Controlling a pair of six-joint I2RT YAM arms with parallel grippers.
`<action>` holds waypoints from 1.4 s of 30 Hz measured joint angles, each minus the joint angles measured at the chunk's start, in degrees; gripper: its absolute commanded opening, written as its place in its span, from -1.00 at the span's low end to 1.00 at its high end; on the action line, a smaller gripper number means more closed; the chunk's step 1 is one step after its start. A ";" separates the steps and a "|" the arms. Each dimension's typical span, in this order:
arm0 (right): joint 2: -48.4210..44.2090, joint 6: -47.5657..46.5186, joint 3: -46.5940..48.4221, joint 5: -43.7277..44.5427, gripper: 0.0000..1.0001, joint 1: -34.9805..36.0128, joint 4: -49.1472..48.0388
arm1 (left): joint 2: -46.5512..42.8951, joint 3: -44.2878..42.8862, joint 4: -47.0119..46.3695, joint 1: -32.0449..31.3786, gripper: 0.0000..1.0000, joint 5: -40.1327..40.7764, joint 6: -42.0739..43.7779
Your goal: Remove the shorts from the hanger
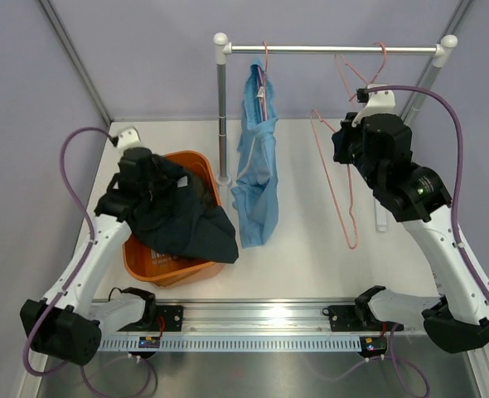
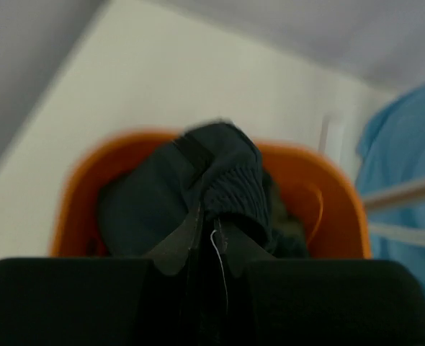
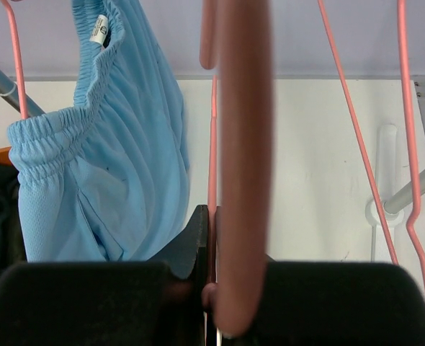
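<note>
— Right, where are the shorts on your screens?
— The blue shorts (image 1: 255,157) hang in the upper middle of my overhead view, on a pink hanger (image 1: 266,60) hooked over the rail (image 1: 336,50). The navy shorts (image 1: 186,220) are off it. They lie draped over the orange basket (image 1: 149,264) at lower left, with one corner spilling over its right rim.
— And your left gripper?
— My left gripper (image 2: 211,241) is pinched closed on a fold of that dark cloth. On the wrist view the bunch rises straight out of the fingertips. From overhead, the arm covers the jaws.
— Anything else in the basket?
— I can't say. The heap is dark and blurred, so I can't tell one garment from two.
— The right side?
— My right gripper (image 3: 211,277) is clamped on a bare hanger (image 3: 241,144). The hanger sits so near the lens that it's a fat smear down the frame's centre, and only one fingertip (image 3: 197,238) shows clearly. Overhead, its wire runs down right of centre, but I can't tell whether the lower end touches the table (image 1: 311,249). A spare hanger (image 1: 369,62) is on the rail at upper right.
— More on the blue pair?
— The waistband and a white label (image 3: 99,30) show at upper left of the right wrist view. The gripper body cuts off the bottom.
</note>
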State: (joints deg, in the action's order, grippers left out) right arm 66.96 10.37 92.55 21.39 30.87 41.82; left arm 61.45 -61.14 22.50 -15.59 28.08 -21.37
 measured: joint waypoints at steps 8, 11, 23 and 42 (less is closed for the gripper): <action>0.00 -0.35 -0.33 -0.13 -1.00 0.00 0.02 | 6.43 22.97 -5.66 4.20 -0.15 -25.73 -22.77; 0.00 -0.61 -0.31 -0.13 -1.00 0.00 0.02 | 7.19 24.61 -9.81 5.68 0.62 -30.60 -26.77; 0.98 -2.03 1.75 0.04 -1.00 0.00 0.11 | -4.79 16.46 -1.92 5.35 0.98 -28.87 -20.59; 6.99 -5.75 12.15 2.10 -1.00 -3.13 1.29 | -22.16 18.64 13.33 -2.69 0.98 -28.26 -9.49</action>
State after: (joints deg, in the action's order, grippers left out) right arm 73.95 4.62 104.71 23.49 27.75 43.11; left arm 39.29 -42.50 35.83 -18.28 -0.19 -30.85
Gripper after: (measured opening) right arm 0.077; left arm 0.988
